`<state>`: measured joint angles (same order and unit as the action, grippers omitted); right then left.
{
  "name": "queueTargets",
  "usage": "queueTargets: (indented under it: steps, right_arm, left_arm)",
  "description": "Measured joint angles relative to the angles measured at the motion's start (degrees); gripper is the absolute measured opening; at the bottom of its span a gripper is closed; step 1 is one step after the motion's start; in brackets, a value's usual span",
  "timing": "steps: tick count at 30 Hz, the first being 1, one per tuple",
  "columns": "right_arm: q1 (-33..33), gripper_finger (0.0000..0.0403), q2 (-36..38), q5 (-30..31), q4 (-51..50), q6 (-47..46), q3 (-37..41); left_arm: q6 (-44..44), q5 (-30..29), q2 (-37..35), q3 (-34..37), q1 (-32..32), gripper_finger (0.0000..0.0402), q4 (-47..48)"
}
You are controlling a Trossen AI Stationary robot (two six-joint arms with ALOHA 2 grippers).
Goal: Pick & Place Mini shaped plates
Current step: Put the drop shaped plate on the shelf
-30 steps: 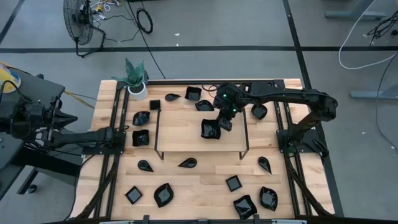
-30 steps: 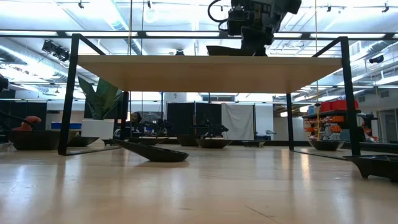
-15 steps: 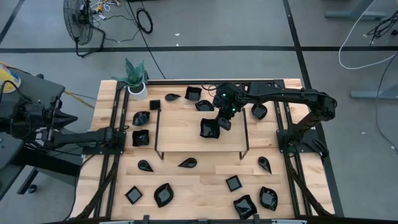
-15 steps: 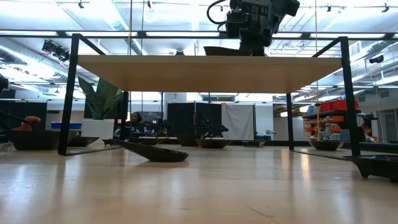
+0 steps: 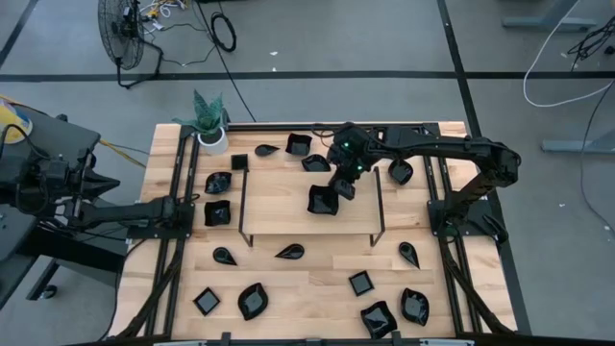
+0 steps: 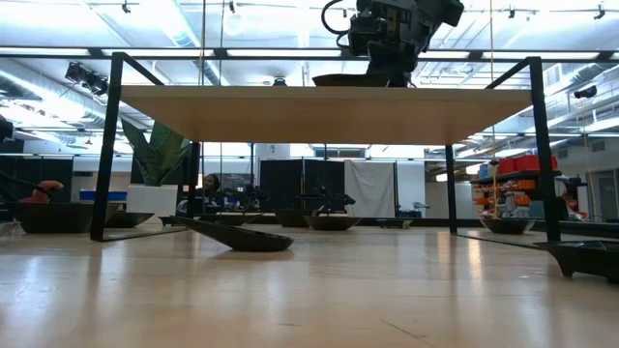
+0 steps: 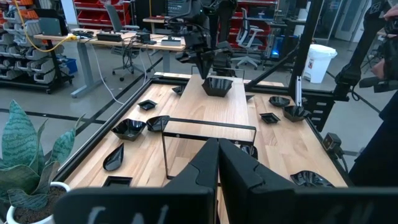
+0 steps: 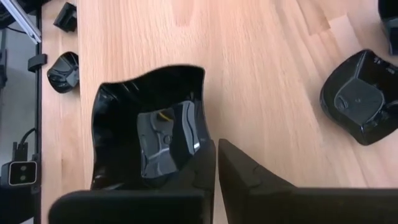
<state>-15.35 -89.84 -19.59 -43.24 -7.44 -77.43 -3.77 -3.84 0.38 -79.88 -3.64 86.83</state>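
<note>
The wavy square plate (image 5: 322,199) sits on top of the raised wooden shelf (image 5: 283,216), near its middle. Right hand (image 5: 344,185) is right at the plate's rim, fingers (image 8: 249,177) almost together with just a slit between them. Whether they pinch the rim, I can't tell. More mini shaped plates (image 5: 254,300) lie scattered over the table (image 5: 317,264) around the shelf. Left hand (image 7: 217,162) waits raised at the table's left edge, fingers pressed together, holding nothing.
</note>
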Motion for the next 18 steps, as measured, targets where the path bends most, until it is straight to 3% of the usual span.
queueTargets:
  steps: [9,18]
  right_arm:
    - [-0.81,0.0031,0.35,0.01,0.46,-0.24,0.0]
    - [-0.94,0.0114,4.95,5.67,0.66,0.0,-0.02]
  left_arm:
    - [-0.02,0.01,0.0,0.0,0.0,0.0018,0.0]
    - [-0.02,-0.01,0.01,0.0,0.0,0.0018,0.0]
